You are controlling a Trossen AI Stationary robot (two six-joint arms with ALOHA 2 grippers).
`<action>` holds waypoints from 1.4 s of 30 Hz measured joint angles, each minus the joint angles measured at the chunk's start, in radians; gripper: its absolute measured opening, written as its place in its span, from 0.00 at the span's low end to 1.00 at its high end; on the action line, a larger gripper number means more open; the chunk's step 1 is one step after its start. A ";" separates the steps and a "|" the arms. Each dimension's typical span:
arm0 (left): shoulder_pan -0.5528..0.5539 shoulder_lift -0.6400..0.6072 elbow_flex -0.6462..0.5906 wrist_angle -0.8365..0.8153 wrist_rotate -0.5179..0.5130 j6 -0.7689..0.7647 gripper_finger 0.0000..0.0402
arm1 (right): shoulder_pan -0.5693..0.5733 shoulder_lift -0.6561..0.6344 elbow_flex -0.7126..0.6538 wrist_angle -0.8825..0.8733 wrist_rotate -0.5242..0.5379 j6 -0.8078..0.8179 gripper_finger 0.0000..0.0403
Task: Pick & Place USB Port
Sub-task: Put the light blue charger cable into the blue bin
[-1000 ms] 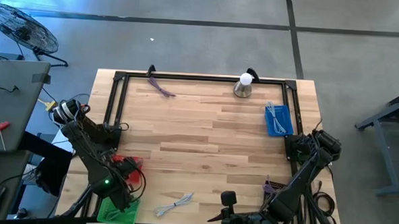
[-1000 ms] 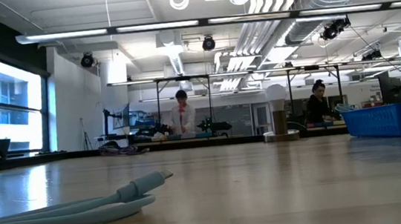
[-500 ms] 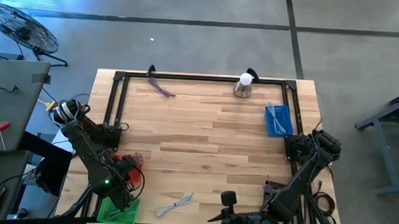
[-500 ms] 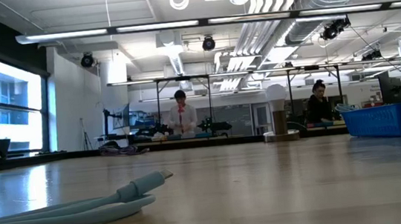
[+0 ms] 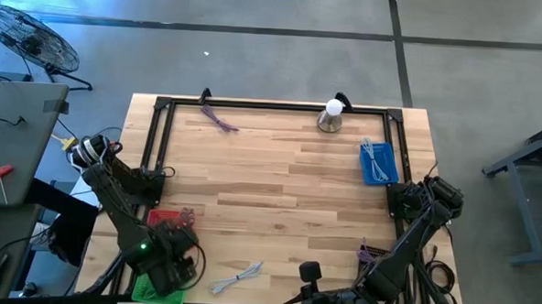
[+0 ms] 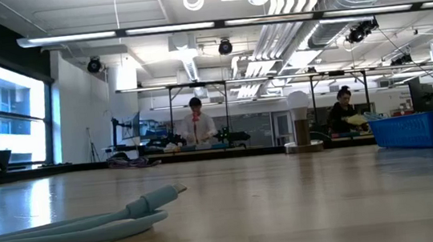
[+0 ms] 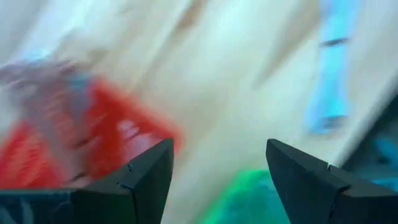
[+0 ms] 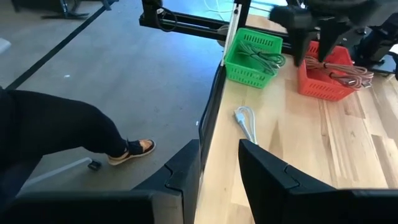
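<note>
A light-blue USB cable (image 5: 238, 277) lies loose on the wooden table near its near edge. It also shows in the low view (image 6: 74, 226) and the right wrist view (image 8: 247, 122). My left gripper (image 5: 182, 258) is open and empty. It hangs above the near-left corner, between the red basket (image 5: 163, 218) and the green basket (image 5: 155, 291), left of the cable. In its blurred wrist view, the gripper (image 7: 221, 180) faces the red basket (image 7: 118, 130) and the cable (image 7: 329, 74). My right gripper (image 8: 219, 180) waits, open, at the table's near edge.
The red basket (image 8: 326, 78) and green basket (image 8: 254, 56) hold cables. A blue basket (image 5: 378, 163) with a white cable stands at the right, a lamp (image 5: 331, 116) at the far edge, and a purple cable (image 5: 219, 119) at the far left. A black frame (image 5: 273, 105) rims the table.
My left gripper has swung a little from over the two baskets toward the table's right, toward the light-blue cable. The cable has stayed where it was.
</note>
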 joint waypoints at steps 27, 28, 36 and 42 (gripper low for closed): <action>0.201 0.304 0.047 0.469 0.125 0.350 0.51 | 0.008 0.000 0.000 -0.093 -0.028 0.107 0.26; 0.201 0.306 0.057 0.486 0.123 0.360 0.49 | 0.008 0.000 0.000 -0.095 -0.029 0.111 0.26; 0.193 0.306 0.103 0.540 0.108 0.397 0.39 | 0.013 0.000 0.000 -0.113 -0.029 0.154 0.26; 0.194 0.316 0.103 0.514 0.100 0.386 0.39 | 0.027 0.001 0.000 -0.113 -0.028 0.154 0.26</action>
